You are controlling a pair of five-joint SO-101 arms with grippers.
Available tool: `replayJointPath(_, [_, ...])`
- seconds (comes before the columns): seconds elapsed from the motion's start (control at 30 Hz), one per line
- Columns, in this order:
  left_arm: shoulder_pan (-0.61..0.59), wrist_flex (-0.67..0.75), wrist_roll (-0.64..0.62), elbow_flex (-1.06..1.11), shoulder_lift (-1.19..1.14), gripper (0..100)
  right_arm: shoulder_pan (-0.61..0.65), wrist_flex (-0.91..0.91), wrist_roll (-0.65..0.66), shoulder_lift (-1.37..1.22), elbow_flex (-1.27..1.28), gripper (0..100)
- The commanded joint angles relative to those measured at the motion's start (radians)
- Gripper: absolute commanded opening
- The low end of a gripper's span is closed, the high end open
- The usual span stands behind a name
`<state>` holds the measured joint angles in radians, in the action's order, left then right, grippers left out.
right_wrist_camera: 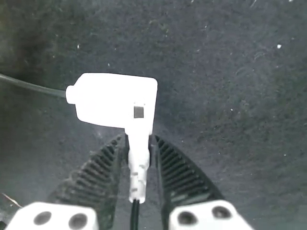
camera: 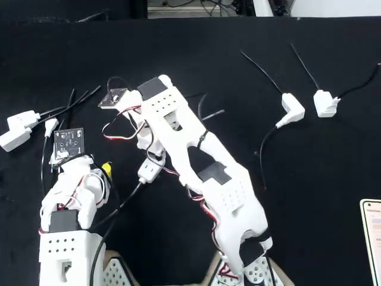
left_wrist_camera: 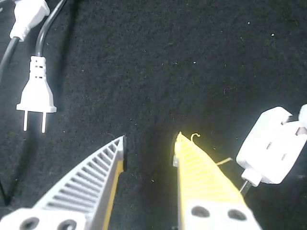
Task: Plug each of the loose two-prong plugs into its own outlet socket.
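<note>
1. The left gripper [left_wrist_camera: 148, 143] stood open over the black table cover [left_wrist_camera: 192, 57]. Its grey finger and yellow finger were apart, with nothing between them.
2. The right gripper [right_wrist_camera: 138, 139] was closed on the narrow body of a white held plug [right_wrist_camera: 137, 167], with a finger pressing on each side.
3. The front end of the held plug met a white outlet socket [right_wrist_camera: 115, 100], and the two formed an L shape. No prongs were visible at the joint. A black cable left the socket at its far end.
4. In the high view this outlet socket [camera: 147, 171] sat near the middle of the table, under the folded right arm. It was near the left gripper's yellow fingertip [camera: 107, 168].
5. A loose two-prong plug [left_wrist_camera: 36, 93] lay flat on the cover with its prongs bare, touching no socket. The high view placed it [camera: 50, 125] toward the left edge, just beyond the left arm's wrist.
6. An upper spare socket [camera: 24, 119] and a lower spare socket [camera: 15, 138] lay side by side at the left edge. Both were near the loose plug but apart from it.
7. Two white connector pieces, one angled [camera: 292, 110] and one blocky [camera: 325, 102], lay at the far right, each on a black cable and well apart from both arms. Whether either was a mated pair could not be determined.
</note>
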<state>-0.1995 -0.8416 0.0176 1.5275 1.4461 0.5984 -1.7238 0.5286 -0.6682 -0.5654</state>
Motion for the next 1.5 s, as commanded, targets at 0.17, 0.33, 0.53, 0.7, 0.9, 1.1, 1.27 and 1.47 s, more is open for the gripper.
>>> replayJointPath(0.17, [-0.015,-0.006,-0.008,-0.015,0.011,18,-0.034,-0.037,0.009,0.004,-0.070,1.0])
replayJointPath(0.33, [-0.015,-0.006,-0.009,-0.015,0.011,18,-0.043,-0.037,0.009,0.002,-0.070,1.0])
replayJointPath(0.53, [-0.015,-0.006,-0.009,-0.015,0.011,18,-0.043,-0.037,0.029,0.002,-0.058,1.0])
replayJointPath(0.7, [-0.015,-0.006,-0.009,-0.015,0.011,18,-0.021,-0.029,0.035,0.002,-0.013,1.0])
replayJointPath(0.9, [-0.016,-0.008,-0.009,-0.015,0.011,18,-0.005,-0.021,0.052,-0.048,-0.035,1.0])
replayJointPath(1.1, [-0.016,-0.008,-0.009,-0.016,0.011,18,-0.002,-0.029,0.052,-0.151,-0.134,1.0])
replayJointPath(1.27, [-0.016,-0.008,-0.009,-0.018,0.011,18,-0.002,-0.029,0.051,-0.216,-0.182,1.0])
replayJointPath(1.47, [-0.016,-0.008,-0.009,-0.018,0.011,18,0.002,-0.038,0.051,-0.225,-0.183,1.0])
